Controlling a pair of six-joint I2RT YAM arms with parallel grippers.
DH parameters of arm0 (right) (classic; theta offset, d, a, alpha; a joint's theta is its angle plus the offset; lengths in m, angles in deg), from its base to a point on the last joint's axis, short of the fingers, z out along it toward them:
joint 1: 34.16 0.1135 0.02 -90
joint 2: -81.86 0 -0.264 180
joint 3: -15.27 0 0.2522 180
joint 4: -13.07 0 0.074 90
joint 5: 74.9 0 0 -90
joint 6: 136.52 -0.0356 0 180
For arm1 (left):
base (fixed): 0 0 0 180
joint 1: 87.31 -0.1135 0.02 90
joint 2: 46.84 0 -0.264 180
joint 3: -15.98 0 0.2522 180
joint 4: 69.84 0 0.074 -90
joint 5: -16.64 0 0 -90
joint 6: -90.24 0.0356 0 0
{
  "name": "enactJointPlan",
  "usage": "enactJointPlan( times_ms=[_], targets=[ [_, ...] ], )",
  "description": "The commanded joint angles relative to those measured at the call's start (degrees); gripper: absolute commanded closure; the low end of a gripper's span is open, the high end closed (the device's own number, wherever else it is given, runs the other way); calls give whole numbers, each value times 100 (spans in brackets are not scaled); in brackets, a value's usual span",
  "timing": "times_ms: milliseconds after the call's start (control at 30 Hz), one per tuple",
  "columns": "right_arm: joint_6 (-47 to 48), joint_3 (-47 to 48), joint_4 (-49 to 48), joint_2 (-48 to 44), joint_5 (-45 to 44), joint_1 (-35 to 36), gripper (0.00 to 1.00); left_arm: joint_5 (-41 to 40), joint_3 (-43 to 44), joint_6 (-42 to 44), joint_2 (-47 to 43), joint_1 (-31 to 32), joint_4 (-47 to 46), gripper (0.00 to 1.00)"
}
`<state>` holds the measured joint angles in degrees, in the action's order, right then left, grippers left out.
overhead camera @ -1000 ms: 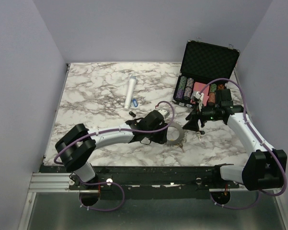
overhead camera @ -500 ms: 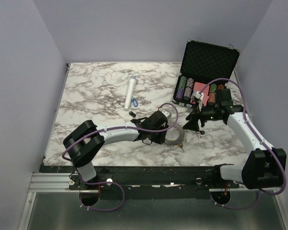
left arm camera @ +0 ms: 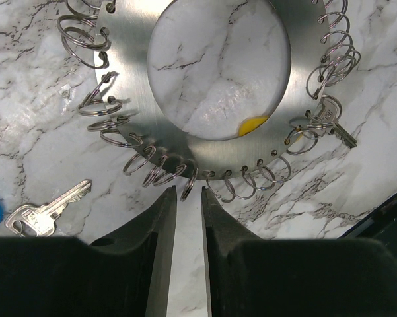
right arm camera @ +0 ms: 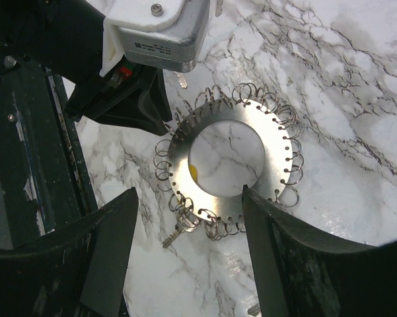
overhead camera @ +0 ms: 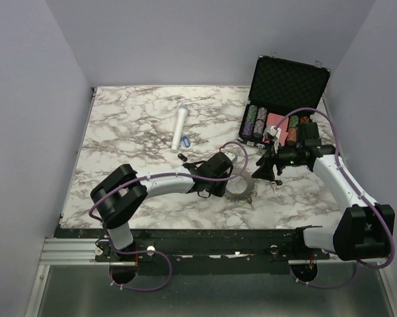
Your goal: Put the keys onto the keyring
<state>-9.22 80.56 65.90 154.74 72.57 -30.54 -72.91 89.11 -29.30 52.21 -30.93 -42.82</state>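
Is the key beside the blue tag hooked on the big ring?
No, that key lies loose on the marble table, apart from the keyring and its wire loops.

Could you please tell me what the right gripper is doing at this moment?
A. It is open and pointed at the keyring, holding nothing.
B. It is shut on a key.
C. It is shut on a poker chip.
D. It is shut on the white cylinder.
A: in the right wrist view the right gripper has its fingers spread wide, with the keyring lying in plain sight between them and nothing in their grasp.
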Motion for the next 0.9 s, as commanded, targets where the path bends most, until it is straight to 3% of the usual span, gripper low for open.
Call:
enactJointPlan(
  times_ms=[0,433,500,600,867],
  targets=[
    [-3,77,13,59,45,-63,28,-89,145,89,97,22,116,71],
    [14,86,31,68,80,-80,28,-62,206,141,352,22,142,75],
    [14,86,39,77,97,-80,28,-54,197,141,344,22,133,79],
    [5,103,39,77,89,-89,28,-54,215,141,300,22,125,98],
    [58,94,74,112,97,-89,28,-97,83,343,-210,57,107,100]
  ],
)
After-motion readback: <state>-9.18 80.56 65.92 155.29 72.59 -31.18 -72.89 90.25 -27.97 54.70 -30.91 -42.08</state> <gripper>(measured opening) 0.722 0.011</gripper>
